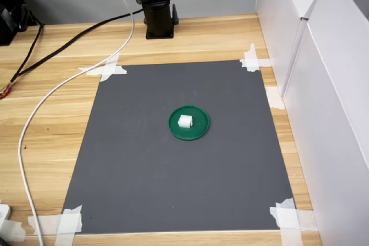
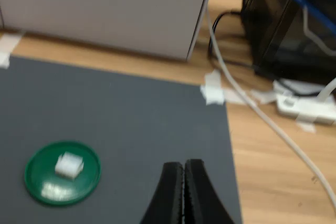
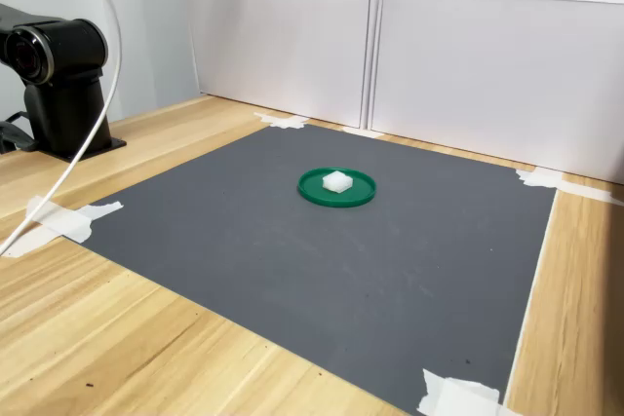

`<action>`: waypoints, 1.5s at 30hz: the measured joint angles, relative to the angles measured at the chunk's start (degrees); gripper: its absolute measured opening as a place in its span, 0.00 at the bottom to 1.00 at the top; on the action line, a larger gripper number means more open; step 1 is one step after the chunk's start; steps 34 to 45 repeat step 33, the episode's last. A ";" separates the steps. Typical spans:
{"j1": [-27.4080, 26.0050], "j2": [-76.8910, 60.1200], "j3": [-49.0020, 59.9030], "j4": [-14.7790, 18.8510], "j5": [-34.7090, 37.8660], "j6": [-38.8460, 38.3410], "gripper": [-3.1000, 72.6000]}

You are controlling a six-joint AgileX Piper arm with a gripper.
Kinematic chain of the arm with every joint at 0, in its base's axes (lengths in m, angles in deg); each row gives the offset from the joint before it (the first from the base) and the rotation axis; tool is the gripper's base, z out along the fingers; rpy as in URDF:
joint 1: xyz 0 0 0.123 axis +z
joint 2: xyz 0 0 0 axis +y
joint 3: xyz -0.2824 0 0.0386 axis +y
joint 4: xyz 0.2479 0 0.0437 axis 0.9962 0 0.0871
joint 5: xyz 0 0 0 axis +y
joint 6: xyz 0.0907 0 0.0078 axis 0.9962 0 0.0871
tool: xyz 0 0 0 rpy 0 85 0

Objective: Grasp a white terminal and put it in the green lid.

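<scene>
Where the white terminal [image 1: 185,121] lay, it sat inside the green lid [image 1: 199,131], a little off the disc's centre, and all three cameras showed it there. Its finer shape was hard to read: in the wrist view the block [image 2: 69,164] was soft with blur, and a pale glare patch on the lid [image 2: 37,169] beside it could be mistaken for a second piece. In the second exterior view the terminal [image 3: 336,181] appeared as a small white lump on the low-rimmed disc [image 3: 356,193].

The lid rested near the middle of a dark grey mat [image 1: 150,171], which was fixed to the wooden table [image 1: 52,125] by white tape pieces [image 1: 106,68] at its corners. The tape at the near corners was partly cut off by the frame edge in the first exterior view.

Only the wrist view showed the gripper [image 2: 184,192]; its two black fingers [image 2: 170,195] were pressed together with no gap and nothing between them, hanging above bare mat, apart from the lid. Their lower parts ran out of the frame.

At the back of the table stood the arm's black base [image 1: 154,1], its top cropped in the first exterior view. A white cable [image 1: 34,113] curved across the wood, and white panels [image 3: 468,65] walled one side.
</scene>
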 joint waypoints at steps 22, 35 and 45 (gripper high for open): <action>0.00 -10.44 22.11 5.53 -9.26 7.95 0.02; -4.14 -11.28 22.17 5.59 -9.13 8.19 0.02; -4.14 -11.28 22.17 5.59 -9.13 8.19 0.02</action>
